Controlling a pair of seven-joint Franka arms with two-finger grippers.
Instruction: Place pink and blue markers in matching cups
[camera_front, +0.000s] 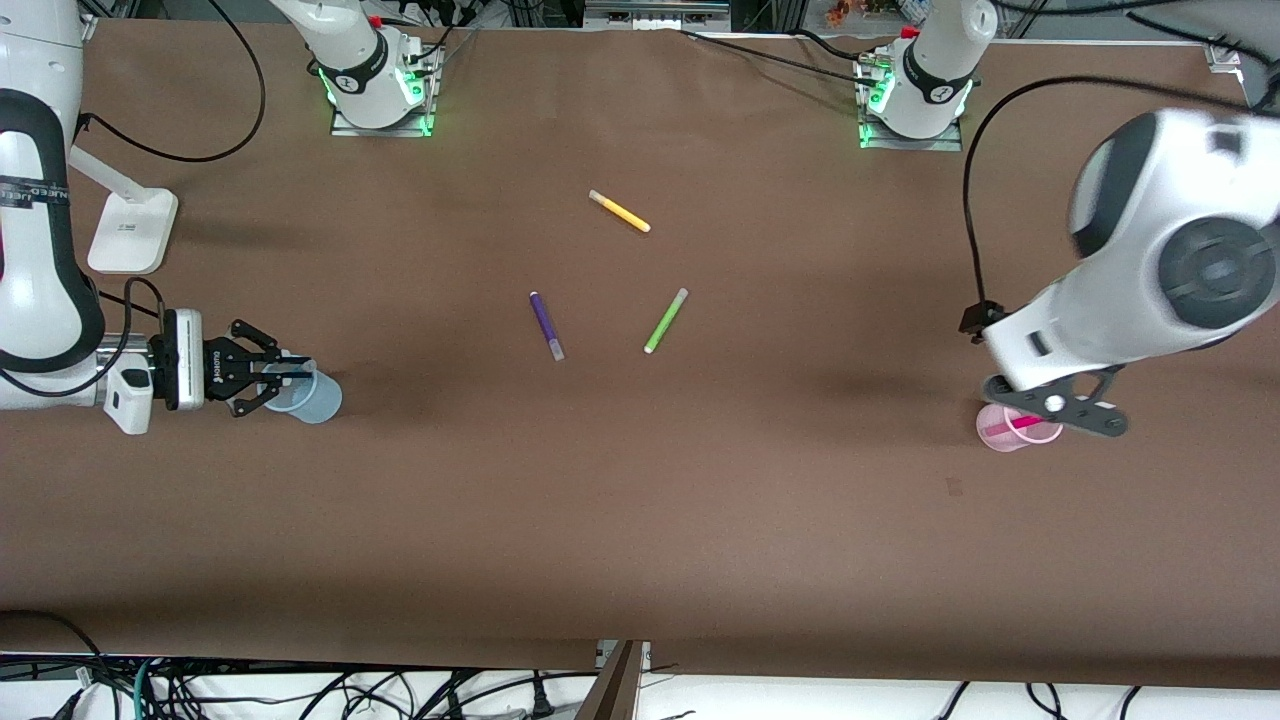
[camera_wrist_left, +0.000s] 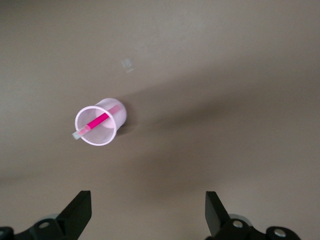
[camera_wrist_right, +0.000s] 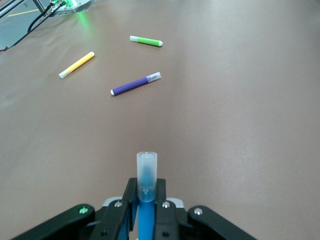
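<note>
The pale blue cup (camera_front: 312, 397) stands at the right arm's end of the table. My right gripper (camera_front: 272, 380) is at its rim, shut on the blue marker (camera_front: 292, 376). In the right wrist view the marker (camera_wrist_right: 146, 212) stands between the shut fingers with its clear cap (camera_wrist_right: 147, 170) sticking out past them; the cup is hidden there. The pale pink cup (camera_front: 1008, 432) stands at the left arm's end with the pink marker (camera_front: 1005, 427) leaning inside it. My left gripper (camera_front: 1070, 412) is open and empty above this cup. In the left wrist view (camera_wrist_left: 147, 215) the cup (camera_wrist_left: 106, 131) and marker (camera_wrist_left: 97, 121) lie below it.
A yellow pen (camera_front: 620, 212), a green pen (camera_front: 666, 320) and a dark purple pen (camera_front: 546, 325) lie mid-table, between the two cups. They also show in the right wrist view: yellow (camera_wrist_right: 76, 65), green (camera_wrist_right: 146, 41), purple (camera_wrist_right: 135, 84). A white stand (camera_front: 130, 230) sits near the right arm's end.
</note>
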